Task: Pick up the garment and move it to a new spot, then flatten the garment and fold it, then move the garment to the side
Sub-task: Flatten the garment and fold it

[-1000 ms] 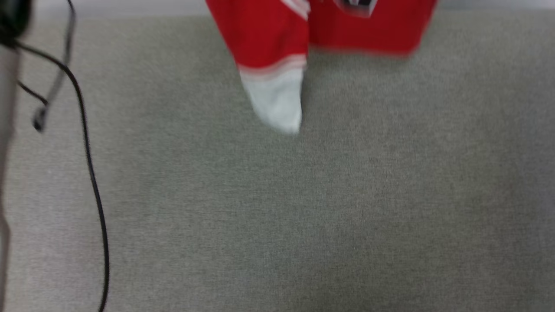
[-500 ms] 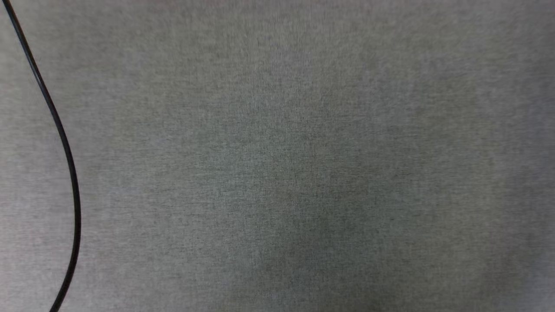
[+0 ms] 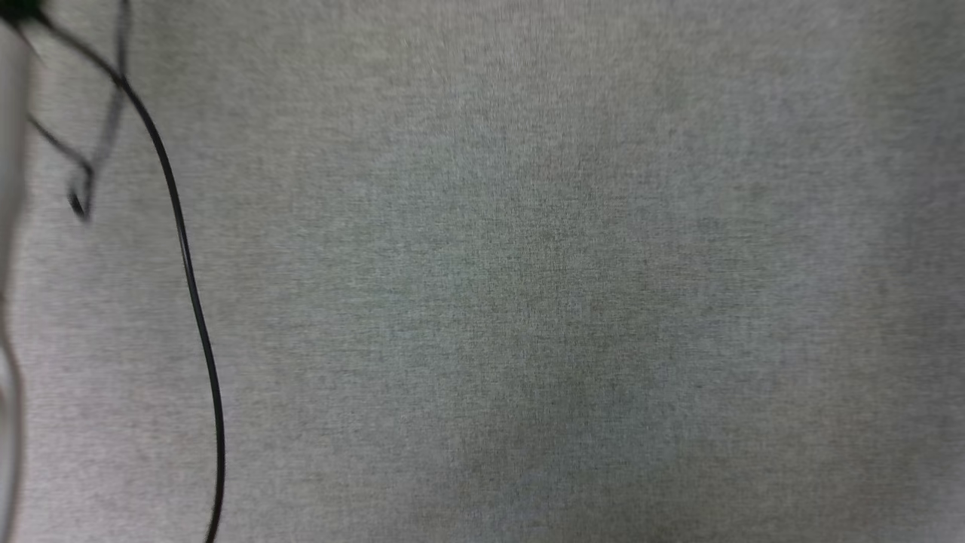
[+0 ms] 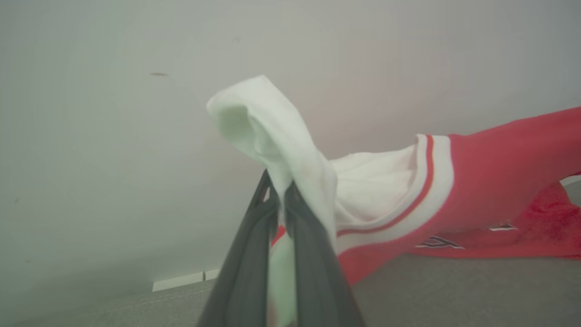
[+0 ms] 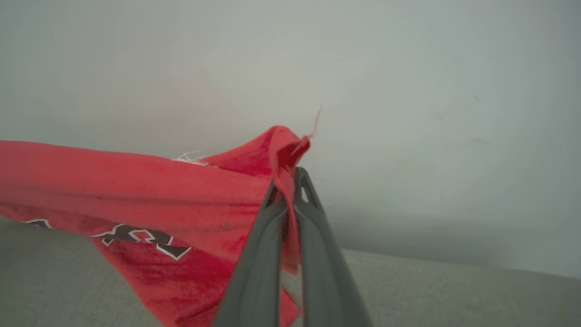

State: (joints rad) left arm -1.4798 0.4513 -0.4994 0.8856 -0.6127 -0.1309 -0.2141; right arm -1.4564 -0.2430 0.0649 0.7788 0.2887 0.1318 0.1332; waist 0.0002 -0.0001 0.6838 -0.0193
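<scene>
The garment (image 4: 490,181) is a red jersey with white sleeves and striped trim. In the left wrist view my left gripper (image 4: 279,193) is shut on its white sleeve, which bunches up over the fingertips, and the red body stretches away to the right above the grey surface. In the right wrist view my right gripper (image 5: 288,181) is shut on a red corner of the garment (image 5: 136,181); the cloth runs left from the fingers and hangs down, with black white-outlined lettering on it.
The head view looks down on a grey fabric surface. A black cable (image 3: 192,286) curves down its left side, beside part of my pale left arm (image 3: 9,151) at the left edge. A pale wall (image 4: 113,136) stands behind the garment in both wrist views.
The head view has shifted. A second ago the garment's red cloth and white sleeve hung at its top; now it holds the grey surface and the cable.
</scene>
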